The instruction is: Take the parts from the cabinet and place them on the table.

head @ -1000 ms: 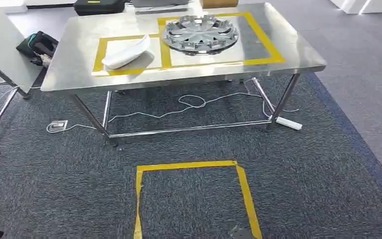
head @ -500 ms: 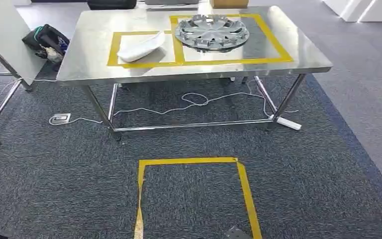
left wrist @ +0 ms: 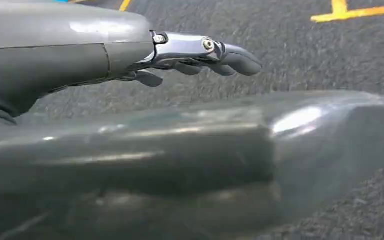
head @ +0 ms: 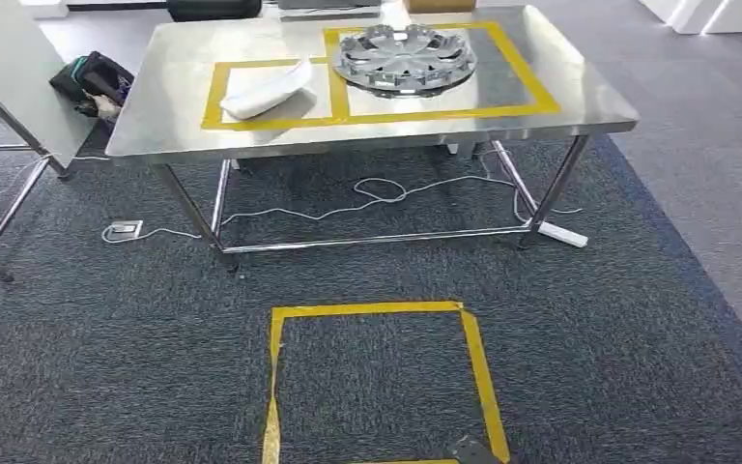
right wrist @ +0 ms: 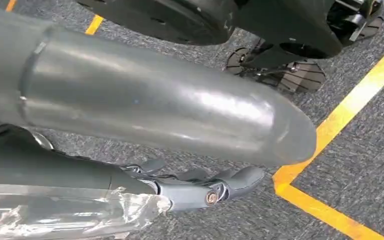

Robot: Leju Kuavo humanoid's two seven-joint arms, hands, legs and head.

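A silver hubcap (head: pixel 404 58) lies in the larger yellow-taped rectangle on the steel table (head: pixel 367 130) ahead of me. Beside it on the left, a white curved part (head: pixel 269 89) rests in the smaller taped rectangle. My left hand (left wrist: pixel 190 140) hangs over the grey carpet, its fingers (left wrist: pixel 230 57) stretched out and holding nothing. My right hand (right wrist: pixel 170 115) also hangs above the carpet near a yellow tape line, with its fingers (right wrist: pixel 220 185) straight and nothing in them. Both hands are far from the table.
A yellow tape square (head: pixel 367 310) marks the carpet in front of the table. Cables, a white power strip (head: pixel 562 233) and a floor socket (head: pixel 122 231) lie under and beside the table. A second steel table (head: pixel 10 77) and a black bag (head: pixel 97 79) stand at the left.
The whole picture has shifted a little, so the camera has moved; the table now sits slightly higher and further right in view. The parts on it have not moved.
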